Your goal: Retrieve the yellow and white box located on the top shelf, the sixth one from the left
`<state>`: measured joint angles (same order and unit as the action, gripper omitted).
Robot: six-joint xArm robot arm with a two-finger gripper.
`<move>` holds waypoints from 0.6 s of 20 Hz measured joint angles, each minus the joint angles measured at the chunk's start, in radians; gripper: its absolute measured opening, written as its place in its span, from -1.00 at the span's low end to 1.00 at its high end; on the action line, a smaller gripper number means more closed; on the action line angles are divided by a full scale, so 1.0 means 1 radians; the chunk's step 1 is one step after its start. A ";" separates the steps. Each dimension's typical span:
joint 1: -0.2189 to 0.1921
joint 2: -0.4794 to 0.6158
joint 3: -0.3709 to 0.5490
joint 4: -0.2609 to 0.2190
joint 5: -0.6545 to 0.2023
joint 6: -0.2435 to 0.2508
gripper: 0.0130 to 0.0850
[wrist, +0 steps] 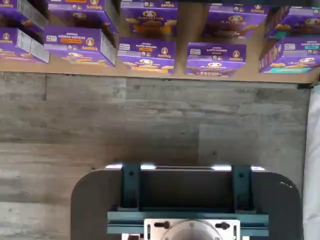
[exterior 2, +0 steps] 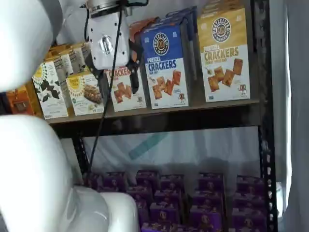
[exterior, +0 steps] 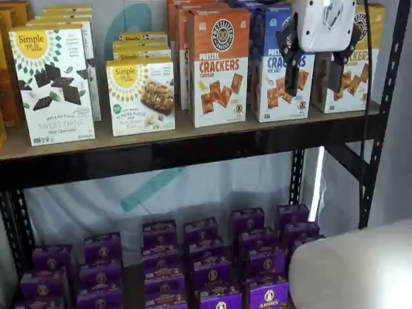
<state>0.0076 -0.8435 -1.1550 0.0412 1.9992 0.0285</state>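
The yellow and white box (exterior 2: 224, 53) stands at the right end of the top shelf (exterior 2: 169, 118), upright, front facing out. In a shelf view (exterior: 360, 90) my gripper partly hides it. My gripper (exterior: 314, 77) has a white body and two black fingers with a plain gap between them, and holds nothing. It hangs in front of the shelf (exterior: 193, 151), over the seam between the blue carton (exterior: 273, 71) and the yellow one. In a shelf view the gripper (exterior 2: 119, 84) shows in front of the orange carton, clear of the boxes. The wrist view shows neither the gripper nor the box.
An orange Pretzel Crackers carton (exterior: 219, 64) and white Simple Mills boxes (exterior: 55, 84) stand further left. Black uprights (exterior: 383, 109) frame the right end. Purple boxes (wrist: 147, 52) fill the low level above the wood-look floor. My white arm (exterior 2: 34, 159) fills the foreground.
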 joint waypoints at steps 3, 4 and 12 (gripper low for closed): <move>-0.032 0.019 -0.017 0.035 0.035 -0.015 1.00; -0.034 0.019 -0.017 0.038 0.035 -0.017 1.00; -0.075 0.016 -0.016 0.038 0.011 -0.058 1.00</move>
<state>-0.0672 -0.8271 -1.1712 0.0789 2.0106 -0.0291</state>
